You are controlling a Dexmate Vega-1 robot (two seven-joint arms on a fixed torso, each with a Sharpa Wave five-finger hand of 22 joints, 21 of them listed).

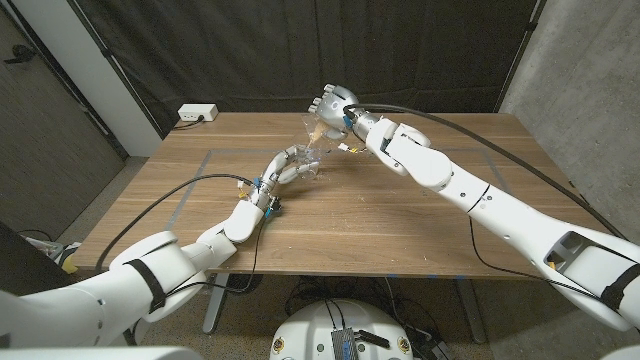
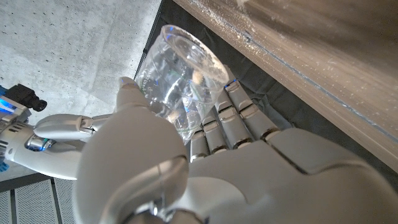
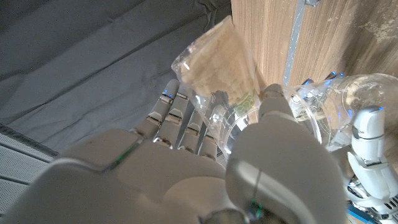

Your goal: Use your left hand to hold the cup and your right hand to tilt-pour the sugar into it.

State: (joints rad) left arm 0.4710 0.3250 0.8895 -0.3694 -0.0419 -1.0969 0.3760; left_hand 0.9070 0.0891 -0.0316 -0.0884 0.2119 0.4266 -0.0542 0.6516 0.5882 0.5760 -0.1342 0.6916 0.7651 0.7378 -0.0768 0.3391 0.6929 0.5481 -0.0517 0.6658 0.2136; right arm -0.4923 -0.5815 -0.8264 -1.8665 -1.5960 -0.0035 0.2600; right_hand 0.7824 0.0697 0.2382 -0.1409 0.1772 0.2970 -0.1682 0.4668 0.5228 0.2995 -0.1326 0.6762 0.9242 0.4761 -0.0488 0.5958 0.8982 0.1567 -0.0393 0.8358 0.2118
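Keep your left hand (image 1: 288, 166) steady around the clear cup (image 1: 306, 162), which sits mid-table, and tip slowly with the right hand (image 1: 335, 108) so the grains fall inside the cup's rim. The right hand grips the sugar container (image 1: 316, 131) just above and behind the cup. Its long axis is tilted, mouth pointing down toward the cup.

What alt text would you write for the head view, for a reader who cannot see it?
Over a wooden table, the robot's right hand tilts a clear container of sugar above a clear cup gripped by its left hand. A white power strip lies at the table's far left corner.
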